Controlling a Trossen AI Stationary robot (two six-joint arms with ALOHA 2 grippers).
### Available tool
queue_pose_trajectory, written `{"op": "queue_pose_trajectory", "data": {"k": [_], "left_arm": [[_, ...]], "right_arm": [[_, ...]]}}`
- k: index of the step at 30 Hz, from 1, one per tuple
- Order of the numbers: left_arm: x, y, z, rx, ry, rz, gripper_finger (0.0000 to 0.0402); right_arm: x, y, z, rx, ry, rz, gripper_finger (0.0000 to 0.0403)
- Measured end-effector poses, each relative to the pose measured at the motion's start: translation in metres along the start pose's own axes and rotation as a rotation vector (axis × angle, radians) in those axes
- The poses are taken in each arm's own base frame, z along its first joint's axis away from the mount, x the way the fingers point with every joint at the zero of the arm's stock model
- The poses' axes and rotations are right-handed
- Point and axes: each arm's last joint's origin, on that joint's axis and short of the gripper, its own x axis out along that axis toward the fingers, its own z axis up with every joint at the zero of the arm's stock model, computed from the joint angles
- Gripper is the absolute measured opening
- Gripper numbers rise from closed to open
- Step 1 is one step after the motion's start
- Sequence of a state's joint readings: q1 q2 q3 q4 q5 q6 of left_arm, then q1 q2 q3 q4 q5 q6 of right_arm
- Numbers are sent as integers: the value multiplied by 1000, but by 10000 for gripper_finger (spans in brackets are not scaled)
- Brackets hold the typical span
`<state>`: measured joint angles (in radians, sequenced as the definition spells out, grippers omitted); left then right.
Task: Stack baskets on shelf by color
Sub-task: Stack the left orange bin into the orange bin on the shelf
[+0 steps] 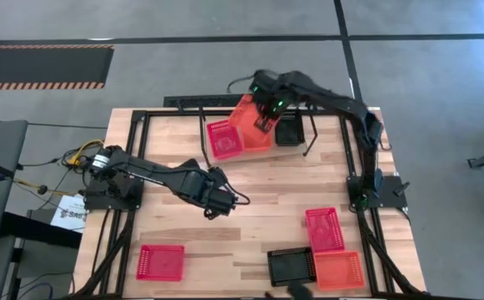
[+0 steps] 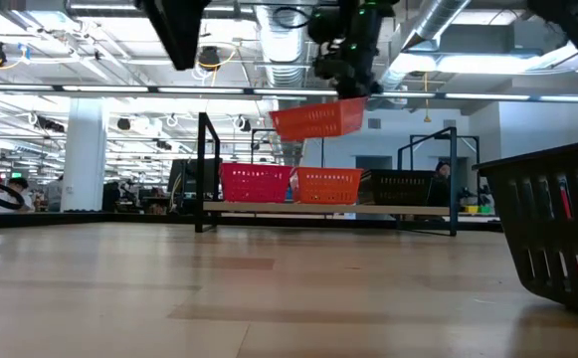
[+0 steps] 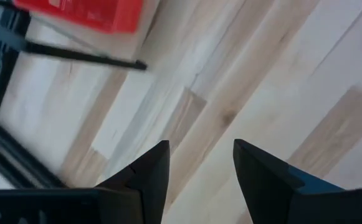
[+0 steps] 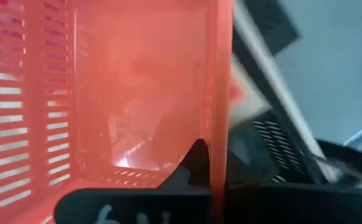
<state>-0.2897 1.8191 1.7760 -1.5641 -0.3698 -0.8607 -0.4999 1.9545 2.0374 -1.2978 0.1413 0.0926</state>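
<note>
The right gripper (image 1: 264,123) is clamped on the rim of an orange basket (image 2: 318,119), holding it tilted in the air above the orange basket on the shelf (image 2: 328,208). The step in hand is stacking orange on orange; next it likely needs levelling and lowering. The left gripper (image 3: 199,168) hangs part open, empty, mid-table.

We can read no text clearly; white handwritten marks on the right gripper (image 4: 199,163) stay illegible to us.
</note>
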Motion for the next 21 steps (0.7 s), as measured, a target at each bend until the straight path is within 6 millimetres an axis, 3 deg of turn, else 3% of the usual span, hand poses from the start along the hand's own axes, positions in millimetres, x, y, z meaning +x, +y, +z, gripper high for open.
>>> {"op": "queue_pose_trajectory", "data": {"k": [6,11,16,21], "left_arm": [[7,-2,-5,34,28,23,166],[16,-4,-12,195,72,33,166],[28,3,-34,405,138,54,157],[35,27,-57,417,180,71,144]], "right_arm": [[-44,-32,-18,192,-98,-59,1],[-65,-38,-54,409,-178,-126,0],[-45,-19,-80,612,-334,19,0],[-10,8,-86,703,-364,151,0]]}}
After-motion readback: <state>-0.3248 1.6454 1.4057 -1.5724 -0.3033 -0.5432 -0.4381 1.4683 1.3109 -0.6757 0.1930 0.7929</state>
